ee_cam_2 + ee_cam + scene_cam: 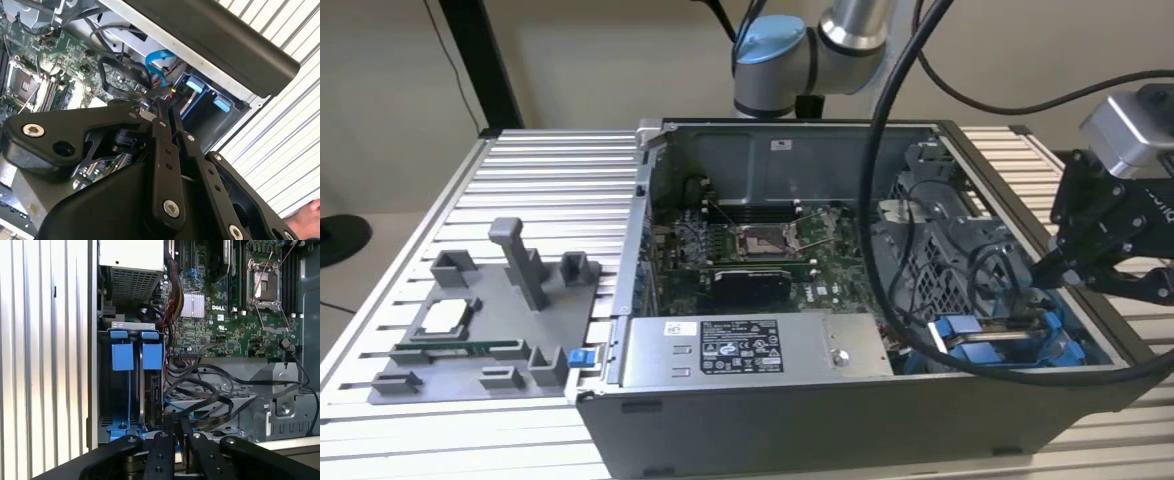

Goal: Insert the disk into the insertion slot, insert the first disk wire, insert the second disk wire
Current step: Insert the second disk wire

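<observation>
The disk [151,392] stands on edge in the insertion slot [119,390] of the open computer case, with the blue tab of its frame [152,356] at the end. A second blue tab [122,356] sits beside it. In the exterior view the blue frames [977,352] lie at the case's near corner on the exterior view's right. My gripper [1045,270] hangs just above that corner. Its black fingers [161,125] are pressed together at the tips, shut on the plug of a dark disk wire [167,95]. The gripper [176,422] is close to the disk's end.
A grey labelled power-supply box [720,365] runs along the case front. The motherboard [761,250] lies in the middle, and a perforated metal cage [947,250] with looped black cables stands by the bay. A grey fixture [494,330] rests on the slatted table [520,190]. A person's hand [306,220] shows.
</observation>
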Tool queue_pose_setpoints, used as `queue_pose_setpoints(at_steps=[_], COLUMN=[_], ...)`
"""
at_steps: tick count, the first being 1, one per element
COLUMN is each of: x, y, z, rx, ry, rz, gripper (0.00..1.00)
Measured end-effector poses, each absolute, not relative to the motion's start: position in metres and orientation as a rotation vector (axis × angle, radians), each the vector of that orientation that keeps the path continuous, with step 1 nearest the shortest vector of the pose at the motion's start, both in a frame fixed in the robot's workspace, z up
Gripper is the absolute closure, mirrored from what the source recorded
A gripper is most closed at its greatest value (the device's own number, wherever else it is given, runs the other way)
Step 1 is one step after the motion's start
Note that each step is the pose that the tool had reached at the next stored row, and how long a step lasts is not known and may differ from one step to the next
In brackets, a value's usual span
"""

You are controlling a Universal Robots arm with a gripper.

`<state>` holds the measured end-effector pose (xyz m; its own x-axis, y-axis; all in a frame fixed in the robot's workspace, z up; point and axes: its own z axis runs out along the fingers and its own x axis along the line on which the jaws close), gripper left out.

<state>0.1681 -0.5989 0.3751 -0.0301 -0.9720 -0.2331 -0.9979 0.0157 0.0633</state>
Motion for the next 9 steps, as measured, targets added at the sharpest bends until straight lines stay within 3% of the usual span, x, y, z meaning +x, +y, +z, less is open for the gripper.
queue_pose_setpoints(at_steps=[9], x=[0.147], y=[-0.598], z=[0.375], rx=[-2.093], ry=[2.151], rz=[0.317], gripper=[1.0])
